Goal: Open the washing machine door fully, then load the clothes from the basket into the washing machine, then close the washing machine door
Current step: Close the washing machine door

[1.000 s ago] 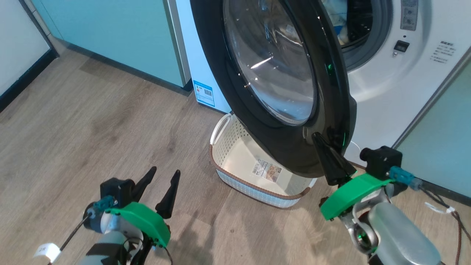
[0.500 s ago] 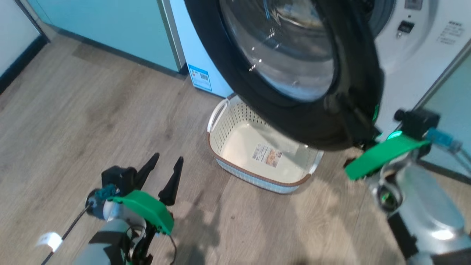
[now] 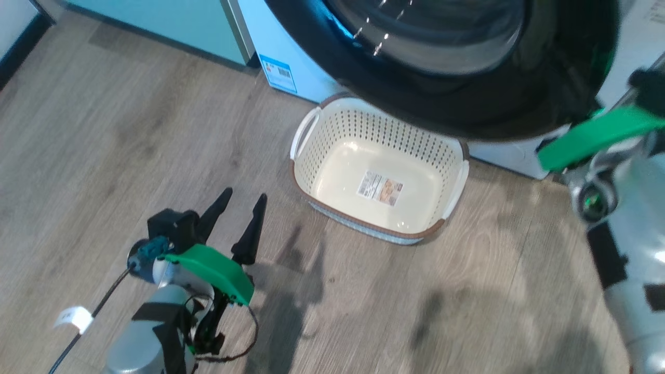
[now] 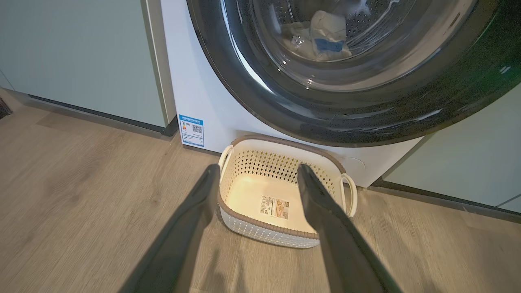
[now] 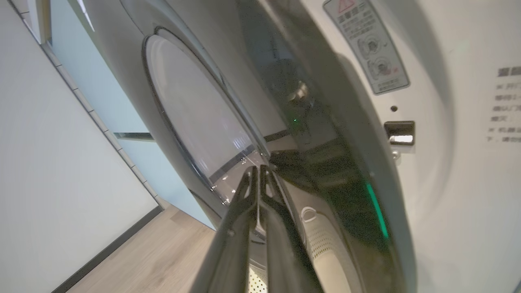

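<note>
**A:** Head view: the basket (image 3: 395,136) stands empty on the wooden floor (image 3: 104,156), just in front of the washing machine (image 3: 311,83) and below the black rim of the washing machine door (image 3: 467,106). How far along is the job?

**B:** Loading looks finished, judging by the bare basket. The left gripper (image 3: 245,195) hangs over the floor beside the basket, fingers spread wide and holding nothing.

**A:** And the left wrist view?

**B:** It adds what the head view lacks: the clothes (image 4: 325,36), cream with a blue patch, lie in the drum (image 4: 366,20) behind the door glass. The door appears swung almost against the machine's front.

**A:** The right wrist view?

**B:** The right gripper (image 5: 257,171) has its fingers pressed together and empty, tips apparently against the door's glossy rim beside the glass. A gap shows between the door's edge and the white front, and the latch slot (image 5: 399,134) is uncovered. My reading is that the door is not latched, so the closing push is left.
</note>
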You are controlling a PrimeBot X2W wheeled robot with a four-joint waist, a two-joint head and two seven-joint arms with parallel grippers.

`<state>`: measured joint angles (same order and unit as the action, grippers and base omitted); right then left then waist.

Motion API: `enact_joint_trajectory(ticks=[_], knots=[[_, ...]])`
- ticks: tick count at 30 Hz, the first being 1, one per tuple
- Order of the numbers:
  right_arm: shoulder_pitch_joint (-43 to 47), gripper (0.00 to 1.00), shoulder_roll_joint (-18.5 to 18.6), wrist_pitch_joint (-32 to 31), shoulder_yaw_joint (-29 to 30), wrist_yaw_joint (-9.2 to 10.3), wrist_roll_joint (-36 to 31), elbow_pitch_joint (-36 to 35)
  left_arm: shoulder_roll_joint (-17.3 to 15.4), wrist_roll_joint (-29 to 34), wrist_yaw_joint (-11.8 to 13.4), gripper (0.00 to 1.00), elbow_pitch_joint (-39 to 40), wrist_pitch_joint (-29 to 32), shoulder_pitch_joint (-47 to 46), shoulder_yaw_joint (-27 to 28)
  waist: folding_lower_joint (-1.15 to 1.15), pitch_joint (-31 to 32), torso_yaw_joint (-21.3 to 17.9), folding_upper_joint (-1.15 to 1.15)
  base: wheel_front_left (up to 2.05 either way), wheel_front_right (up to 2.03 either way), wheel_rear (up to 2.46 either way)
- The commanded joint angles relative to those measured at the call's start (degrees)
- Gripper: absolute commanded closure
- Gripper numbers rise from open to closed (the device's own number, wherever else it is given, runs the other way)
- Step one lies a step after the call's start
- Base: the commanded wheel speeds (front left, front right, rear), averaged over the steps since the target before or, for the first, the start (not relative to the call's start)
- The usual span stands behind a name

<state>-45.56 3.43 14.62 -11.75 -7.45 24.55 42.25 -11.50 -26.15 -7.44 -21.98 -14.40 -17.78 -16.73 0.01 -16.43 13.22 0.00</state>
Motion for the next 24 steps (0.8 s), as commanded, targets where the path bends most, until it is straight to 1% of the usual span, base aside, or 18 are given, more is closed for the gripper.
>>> enact_joint_trajectory(ticks=[1, 9, 17, 24], knots=[[-4.43, 1.00, -0.55, 0.38, 0.86, -0.03, -1.10, -0.44, -0.85, 0.53, -0.04, 0.00, 1.87, -0.60, -2.79, 2.64, -0.01, -1.52, -0.11, 0.00, 0.00, 0.00, 0.00], [-10.09, 1.00, -0.55, 0.38, 5.06, -0.03, -4.27, 2.54, 0.13, 0.77, -0.04, 0.00, 2.14, -0.60, -4.46, 2.52, -0.01, -4.49, 0.17, 0.00, 0.00, 0.00, 0.00], [-13.69, 1.00, -0.56, 0.38, 9.27, -0.03, -6.59, 3.11, 0.80, 0.78, -0.04, 0.00, 2.34, -0.60, -5.67, 2.27, -0.01, -6.47, 0.55, 0.00, 0.00, 0.00, 0.00], [-15.80, 1.00, -0.56, 0.38, 11.40, -0.03, -7.68, 2.50, 1.40, 0.75, -0.04, 0.00, 2.47, -0.60, -6.37, 2.35, -0.01, -7.74, 0.71, 0.00, 0.00, 0.00, 0.00]])
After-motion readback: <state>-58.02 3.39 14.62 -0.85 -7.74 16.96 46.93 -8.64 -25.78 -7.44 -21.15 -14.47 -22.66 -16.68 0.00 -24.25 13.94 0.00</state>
